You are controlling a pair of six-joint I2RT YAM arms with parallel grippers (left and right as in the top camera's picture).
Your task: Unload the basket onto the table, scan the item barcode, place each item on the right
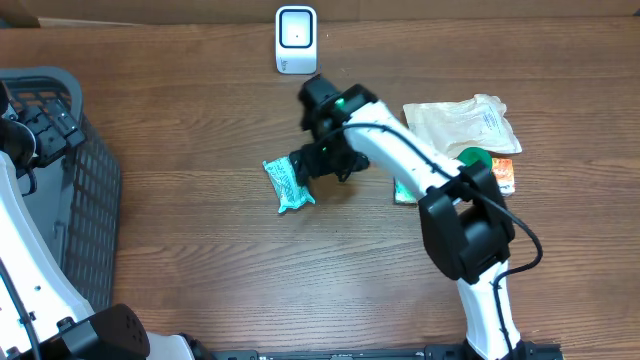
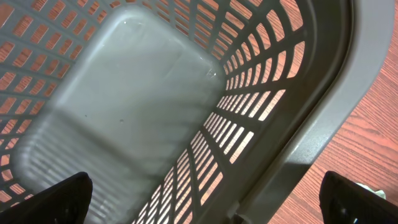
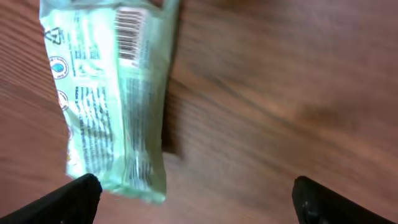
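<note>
Far to the left of the scanner [image 1: 296, 38], the left hand [image 2: 208, 205] hangs over the grey basket [image 2: 292, 124]. Its fingers are spread wide with nothing between them, and the basket floor is bare.

The green packet [image 1: 288, 182] lies flat on the worktop [image 1: 200, 270], in front of the scanner and well apart from it. Its barcode [image 3: 130, 28] faces up.

The right hand [image 1: 322, 160] sits just to the right of the packet, on the scanner's near side. Its fingers are apart and hold nothing.

Further right of the scanner, a white pouch [image 1: 465, 125] and an orange packet [image 1: 505, 175] wait in a small pile.

The step in hand looks like the pick-up for scanning, since the packet is not yet at the scanner. The next move calls for closing the right hand on the packet's edge, clear of the barcode. It then has to lift the packet and turn the printed side toward the scanner's window. The thin, slack wrapper may fold and hide the code.
</note>
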